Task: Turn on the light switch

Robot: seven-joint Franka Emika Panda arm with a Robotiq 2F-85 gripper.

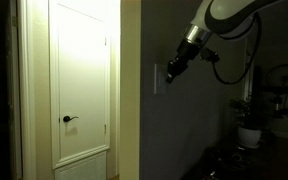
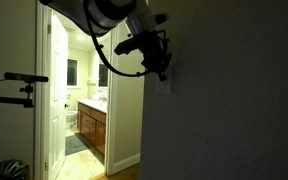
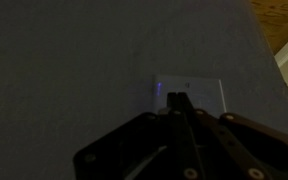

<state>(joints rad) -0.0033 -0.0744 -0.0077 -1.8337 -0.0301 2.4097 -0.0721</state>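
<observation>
The light switch (image 1: 156,78) is a small pale upright plate on the dark wall beside the doorway. It also shows in an exterior view (image 2: 163,84) and in the wrist view (image 3: 202,93). My gripper (image 1: 170,70) is shut, with its fingertips together and pressed at the plate's face. In the wrist view the closed fingertips (image 3: 176,100) meet at the left part of the plate. In an exterior view the gripper (image 2: 160,68) covers the top of the plate.
A white door (image 1: 84,85) with a black lever handle (image 1: 70,119) stands shut beside the wall. A lit bathroom with a vanity (image 2: 92,128) shows through the doorway. A potted plant (image 1: 249,128) stands at the lower right. A camera stand (image 2: 19,80) is beside the doorway.
</observation>
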